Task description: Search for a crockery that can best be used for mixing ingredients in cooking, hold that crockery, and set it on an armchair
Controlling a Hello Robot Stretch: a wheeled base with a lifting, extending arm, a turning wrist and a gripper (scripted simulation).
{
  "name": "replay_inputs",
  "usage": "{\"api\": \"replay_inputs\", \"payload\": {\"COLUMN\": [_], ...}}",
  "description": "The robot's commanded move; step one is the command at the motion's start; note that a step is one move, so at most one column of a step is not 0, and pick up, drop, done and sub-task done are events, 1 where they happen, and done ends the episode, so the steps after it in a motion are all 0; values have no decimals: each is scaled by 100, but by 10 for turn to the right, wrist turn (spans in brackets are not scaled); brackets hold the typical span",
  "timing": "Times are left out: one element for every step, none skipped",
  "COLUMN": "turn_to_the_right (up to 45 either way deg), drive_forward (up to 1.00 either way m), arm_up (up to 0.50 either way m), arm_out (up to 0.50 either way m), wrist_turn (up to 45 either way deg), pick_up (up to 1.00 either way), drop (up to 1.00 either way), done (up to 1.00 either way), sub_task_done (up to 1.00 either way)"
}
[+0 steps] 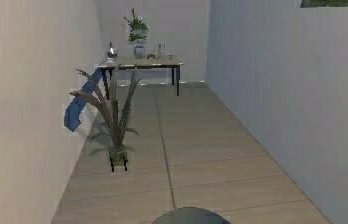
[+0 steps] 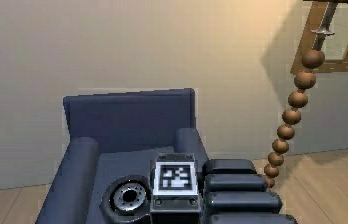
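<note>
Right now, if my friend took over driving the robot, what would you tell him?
Fingers: by the blue armchair seat; can't tell whether they hold anything.
It stands right beside the robot, with the arm stretched toward it.
Done: armchair reached.
Left: if something is held, set it on the seat; if not, maybe search the far table down the hall.

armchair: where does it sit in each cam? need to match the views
Forward view: a corridor ahead, with a potted plant at the left and a table at the far end.
Arm side view: the armchair, dark blue, runs from lower left to centre, its back against the wall.
Shared landmark: the wood plank floor, which also lies at the arm side view's lower right.
</note>
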Motion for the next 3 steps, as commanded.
{"api": "replay_inputs", "payload": {"turn_to_the_right": [0, 0, 0], "drive_forward": [0, 0, 0], "arm_up": [0, 0, 0], "arm_out": [48, 0, 0], "wrist_turn": [0, 450, 450], "pick_up": [0, 0, 0], "drop": [0, 0, 0], "done": [0, 0, 0], "sub_task_done": [0, 0, 0]}}
